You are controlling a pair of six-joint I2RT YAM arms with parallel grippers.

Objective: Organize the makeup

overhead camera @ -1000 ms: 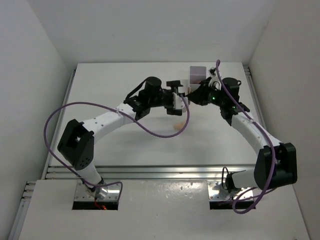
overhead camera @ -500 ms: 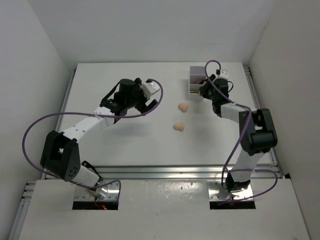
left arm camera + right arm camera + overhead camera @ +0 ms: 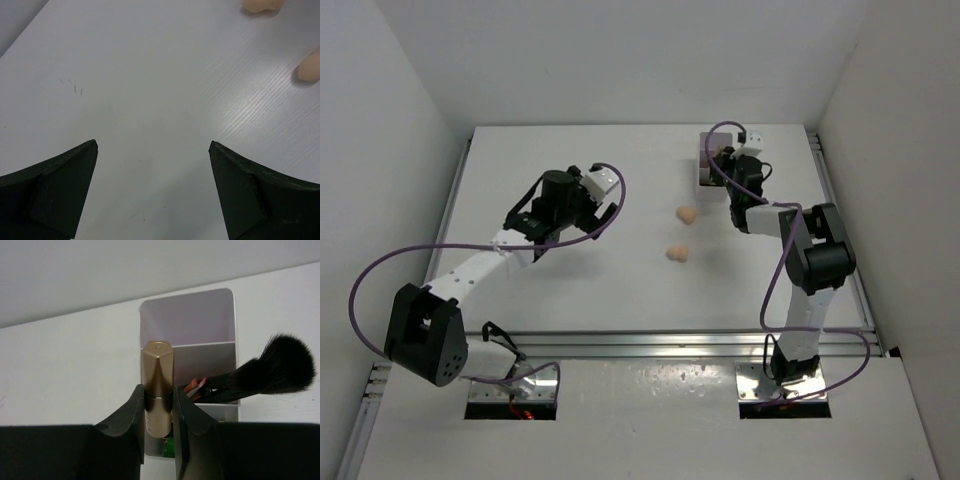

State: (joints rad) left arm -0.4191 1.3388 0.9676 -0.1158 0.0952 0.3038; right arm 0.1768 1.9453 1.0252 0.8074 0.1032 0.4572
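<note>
My right gripper [image 3: 159, 390] is shut on a gold tube [image 3: 158, 385] and holds it over the near end of the white box [image 3: 187, 317], which also shows in the top view [image 3: 706, 170]. A black brush [image 3: 270, 372], red and pink pencils [image 3: 196, 385] and a green tube [image 3: 170, 447] sit in the box. Two peach sponges [image 3: 686, 214] [image 3: 677, 253] lie on the table between the arms; they show at the top right of the left wrist view [image 3: 260, 4] [image 3: 311, 66]. My left gripper [image 3: 153, 146] is open and empty over bare table, left of the sponges.
The white table [image 3: 600, 280] is walled by white panels on the left, back and right. A metal rail [image 3: 640, 345] runs along its near edge. Purple cables loop from both arms.
My left arm has drawn back to the left, away from the sponges. My right arm has folded in toward the box at the back right.
</note>
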